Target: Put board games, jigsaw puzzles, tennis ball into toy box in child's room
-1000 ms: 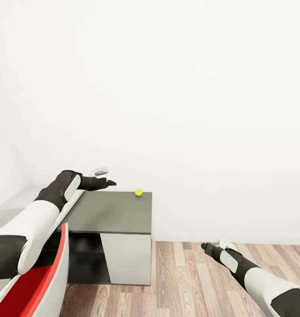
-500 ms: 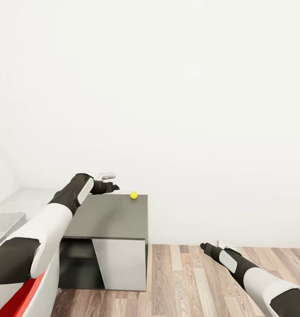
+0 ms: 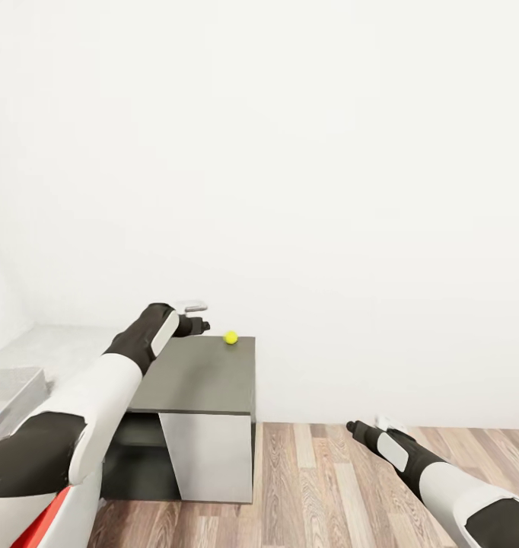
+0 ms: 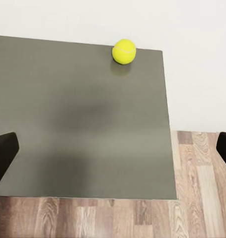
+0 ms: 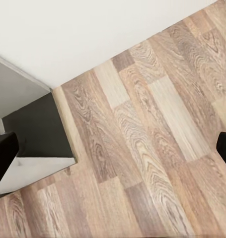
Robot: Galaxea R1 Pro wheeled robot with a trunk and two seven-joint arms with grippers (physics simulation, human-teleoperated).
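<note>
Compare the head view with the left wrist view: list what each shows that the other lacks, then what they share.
Head view alone: the left pincer from outside, reaching over the desk, the right pincer above the floor, and a grey tray at the edge. Left wrist view alone: its own dark fingertips spread wide apart. Shared: the tennis ball near the back edge of the dark grey desk section, plus wood floor.

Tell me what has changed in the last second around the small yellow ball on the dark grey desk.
The left end effector has moved closer to the small yellow tennis ball, with its fingers open and nothing grasped. The view has also shifted, so the camera moved. The ball stays at the far edge of the dark grey desk section; the right end effector stays low over the floor.
</note>
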